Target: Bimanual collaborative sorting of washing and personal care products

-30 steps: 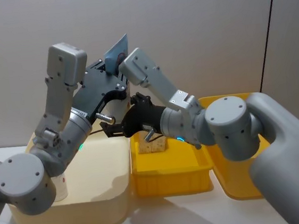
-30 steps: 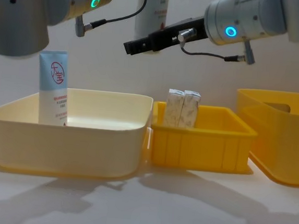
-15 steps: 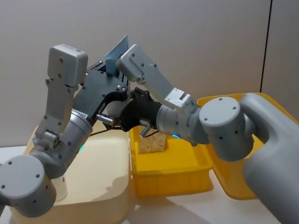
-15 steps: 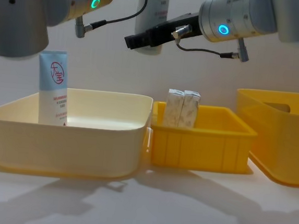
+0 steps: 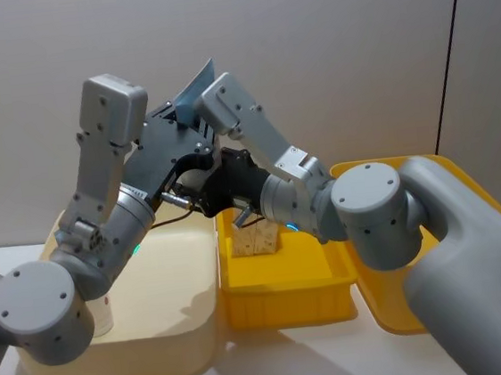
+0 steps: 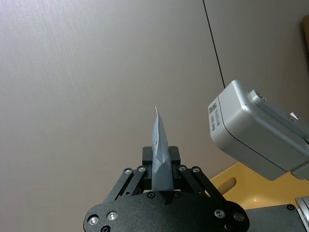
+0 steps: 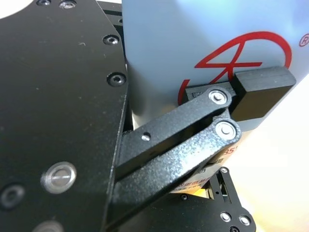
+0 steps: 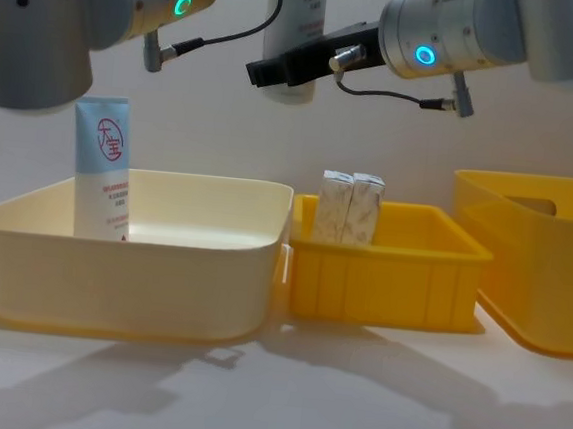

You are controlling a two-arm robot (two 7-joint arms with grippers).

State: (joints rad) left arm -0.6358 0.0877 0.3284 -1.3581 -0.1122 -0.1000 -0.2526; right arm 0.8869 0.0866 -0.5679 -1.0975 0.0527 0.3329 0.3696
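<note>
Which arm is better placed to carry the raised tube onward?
Probably the right: the right gripper sits around the tube mid-body, beside the yellow bins. The left gripper pinches its crimped end.

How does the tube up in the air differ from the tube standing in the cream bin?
The raised tube hangs above the bins, held between the left tool and right tool; the standing tube rests untouched inside the cream bin. The raised one sits near the bins' boundary, the standing one at the bin's left end. Both are upright and carry a red circle logo.

A plain grey wall (image 5: 325,45) rises behind a white table (image 8: 351,391).
</note>
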